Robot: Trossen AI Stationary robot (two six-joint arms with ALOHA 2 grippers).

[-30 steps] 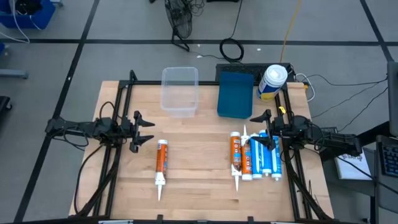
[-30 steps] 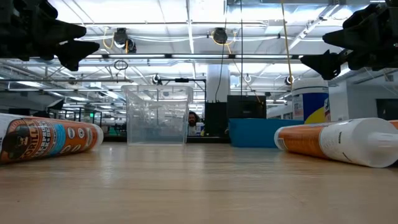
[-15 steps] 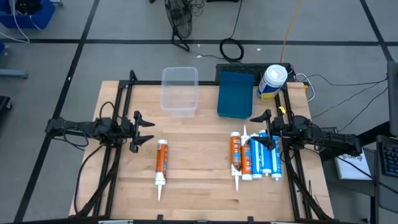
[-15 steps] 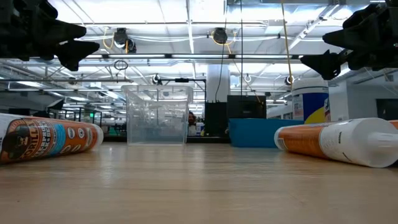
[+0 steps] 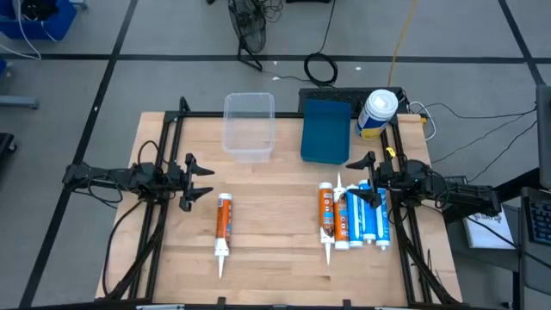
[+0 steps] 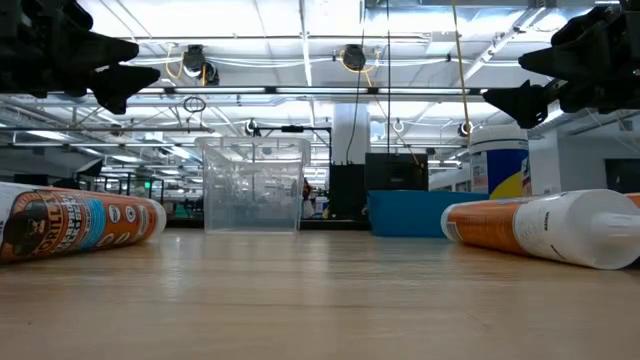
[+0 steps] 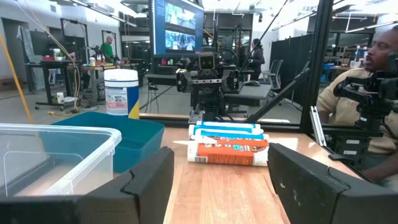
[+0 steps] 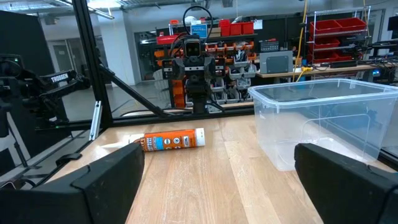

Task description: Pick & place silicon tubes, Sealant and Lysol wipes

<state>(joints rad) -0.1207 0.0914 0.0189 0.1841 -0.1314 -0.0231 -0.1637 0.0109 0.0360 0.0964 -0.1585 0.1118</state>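
- Spanning the middle of the high view is a pale wooden table (image 5: 275,267) with visible plank seams, set on grey floor tiles crossed by dark lines; the low view looks across it into a bright hall with ceiling lights and hanging cables.
- The left gripper (image 5: 200,182) hovers above the table's left side, its dark fingers spread wide and holding nothing.
- Just beside it lies a single orange tube (image 5: 223,221), a smooth cylinder with a white nozzle pointing to the near edge.
- Toward the far edge stands a clear plastic bin (image 5: 249,126), glossy and see-through, with rounded corners.
- Next to that is a teal bin (image 5: 326,130), opaque and rectangular.
- Near the right side, two more orange tubes lie touching a row of white-and-blue tubes (image 5: 368,217), all packed side by side.
- The right gripper (image 5: 363,164) hangs over the far end of that row, fingers wide apart and empty.
- The Lysol wipes (image 5: 376,114) stand upright at the far right corner, just beside the teal bin: a fat round canister with a white domed lid and a yellow-and-blue label.
- A seated person (image 7: 373,87) shows beyond the table in the left wrist view.
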